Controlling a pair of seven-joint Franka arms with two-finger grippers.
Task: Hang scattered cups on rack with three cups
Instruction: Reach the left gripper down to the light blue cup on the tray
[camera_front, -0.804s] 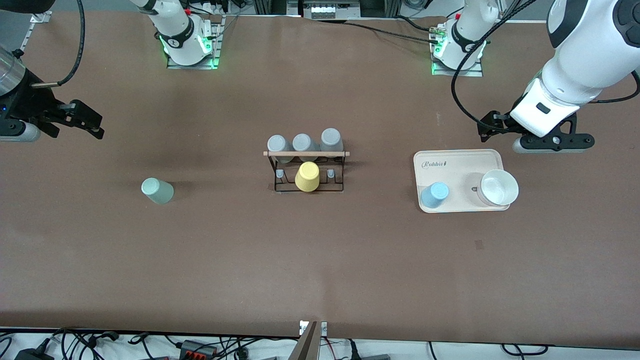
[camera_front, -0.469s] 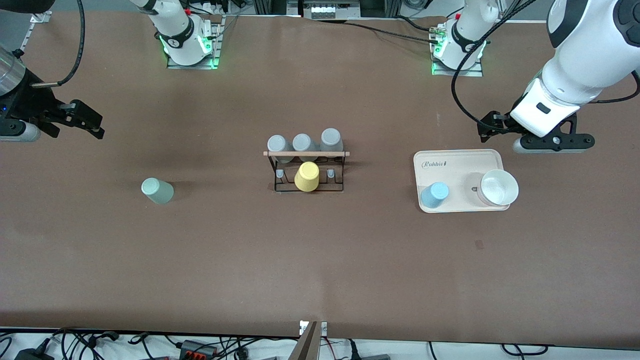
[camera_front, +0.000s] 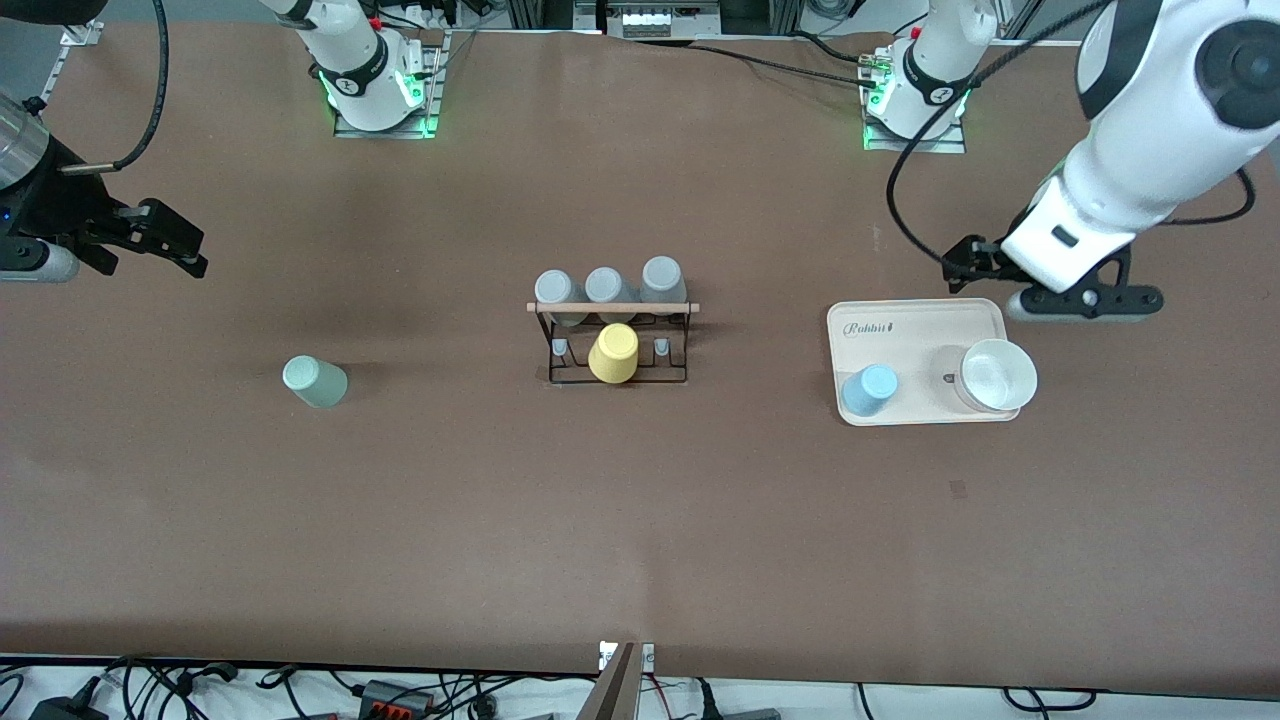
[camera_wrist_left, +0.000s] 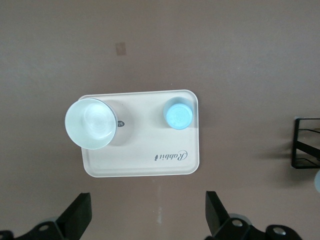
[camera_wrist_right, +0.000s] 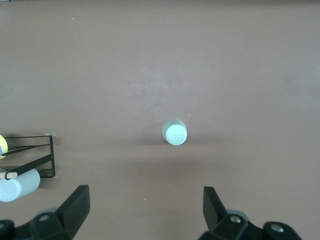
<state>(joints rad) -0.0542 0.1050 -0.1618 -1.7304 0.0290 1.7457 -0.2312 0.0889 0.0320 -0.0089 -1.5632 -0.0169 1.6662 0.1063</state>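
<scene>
Currently on the table, itemised.

Rack (camera_front: 612, 340): black wire frame with a wooden rod on top, mid-table. Three grey cups (camera_front: 606, 287) sit inverted on its pegs farther from the front camera; a yellow cup (camera_front: 614, 353) sits on the middle nearer peg. The pegs on either side of it appear free.

Mint cup (camera_front: 314, 381): upside down on bare table toward the right arm's end, well apart from the rack; also seen in the right wrist view (camera_wrist_right: 175, 132).

Blue cup (camera_front: 867, 390): upside down in a corner of the beige tray (camera_front: 915, 325), toward the left arm's end; a white bowl (camera_front: 996, 375) shares the tray, apart from it.

Left gripper (camera_front: 1040, 285): over the tray's edge, fingers (camera_wrist_left: 216, 214) spread wide, empty.

Right gripper (camera_front: 165, 240): over bare table near the mint cup, fingers (camera_wrist_right: 75, 205) spread wide, empty.

Handling, by judgement: both tumblers look light, rigid, smooth and handleless, so likely to slip or tip. Best pinched across the side wall, squarely through the centre, then lowered mouth-down onto a free peg.
</scene>
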